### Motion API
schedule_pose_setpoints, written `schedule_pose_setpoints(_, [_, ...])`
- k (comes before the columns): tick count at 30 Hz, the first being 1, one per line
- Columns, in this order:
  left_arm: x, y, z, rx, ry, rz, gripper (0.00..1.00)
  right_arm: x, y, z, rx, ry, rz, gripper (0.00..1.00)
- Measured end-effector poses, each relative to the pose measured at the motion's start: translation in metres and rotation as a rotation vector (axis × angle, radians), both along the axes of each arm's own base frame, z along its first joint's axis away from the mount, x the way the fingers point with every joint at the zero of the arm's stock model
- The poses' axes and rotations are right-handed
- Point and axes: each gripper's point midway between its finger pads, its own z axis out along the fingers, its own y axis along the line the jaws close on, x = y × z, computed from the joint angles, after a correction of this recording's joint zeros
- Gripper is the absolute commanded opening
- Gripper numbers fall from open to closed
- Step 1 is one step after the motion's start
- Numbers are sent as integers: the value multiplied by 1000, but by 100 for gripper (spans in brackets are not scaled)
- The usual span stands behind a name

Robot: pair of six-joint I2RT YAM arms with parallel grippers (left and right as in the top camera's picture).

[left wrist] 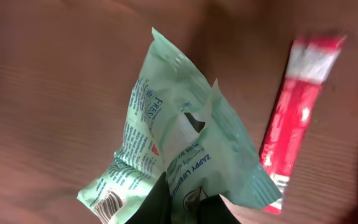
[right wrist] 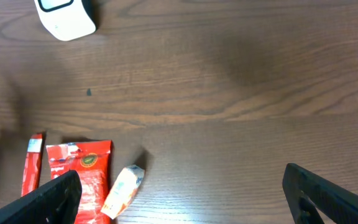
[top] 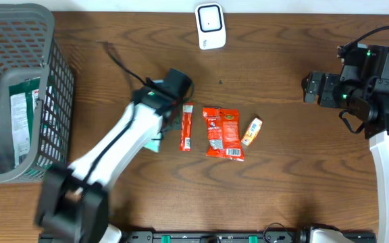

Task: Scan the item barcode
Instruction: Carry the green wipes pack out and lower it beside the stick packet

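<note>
My left gripper (left wrist: 188, 210) is shut on the lower edge of a crumpled pale green packet (left wrist: 185, 143), holding it above the wooden table. A barcode (left wrist: 107, 204) shows on the packet's lower left corner. From overhead only a corner of the green packet (top: 155, 144) shows, peeking out from under the left arm. The white scanner (top: 209, 25) stands at the table's far edge, well away from the packet. My right gripper (right wrist: 185, 199) hangs wide open over bare wood with nothing between its fingers.
A red stick pack (top: 187, 127), a red snack packet (top: 223, 132) and a small orange-and-white packet (top: 252, 131) lie mid-table. A grey basket (top: 53, 94) at the left holds green packets. The right arm (top: 356, 88) is at the right side.
</note>
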Motion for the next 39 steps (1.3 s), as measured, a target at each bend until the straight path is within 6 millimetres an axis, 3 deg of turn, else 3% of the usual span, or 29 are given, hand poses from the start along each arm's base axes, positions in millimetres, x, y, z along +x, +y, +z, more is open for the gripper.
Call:
schedule_pose_setpoints(4, [-1,-16,-57,-30,132,3,7,0,0,0,0,1,0,99])
schedule_pose_setpoints(7, [-2,-24,-74,-57,165,-1,9,0,0,0,0,0,0,99])
schedule_pose_setpoints(9, [-1,-26,-74,-74,167,-1,32,0,0,0,0,0,0,99])
schedule_pose_setpoints(10, [-1,-27,-74,-80,169,-2,37,0,0,0,0,1,0,99])
schedule_pose_setpoints(17, [-8,-41,-69,-178,227,-35,53,0,0,0,0,0,0,99])
schedule_pose_setpoints(20, [5,-40,-38,-235,151,-41,58,0,0,0,0,0,0,99])
schedule_pose_setpoints(22, [11,-35,-13,-267,85,-33,54,0,0,0,0,0,0,99])
schedule_pose_setpoints(24, [18,-31,11,-291,22,-31,20,0,0,0,0,1,0,99])
schedule_pose_setpoints(25, [19,-30,20,-299,1,-32,8,0,0,0,0,1,0,99])
schedule_pose_setpoints(27, [19,-29,29,-300,-17,-47,7,0,0,0,0,1,0,99])
schedule_pose_setpoints(31, [16,-29,21,-290,3,-54,8,0,0,0,0,1,0,99])
schedule_pose_setpoints(39, [11,-26,-34,-259,84,-43,7,0,0,0,0,1,0,99])
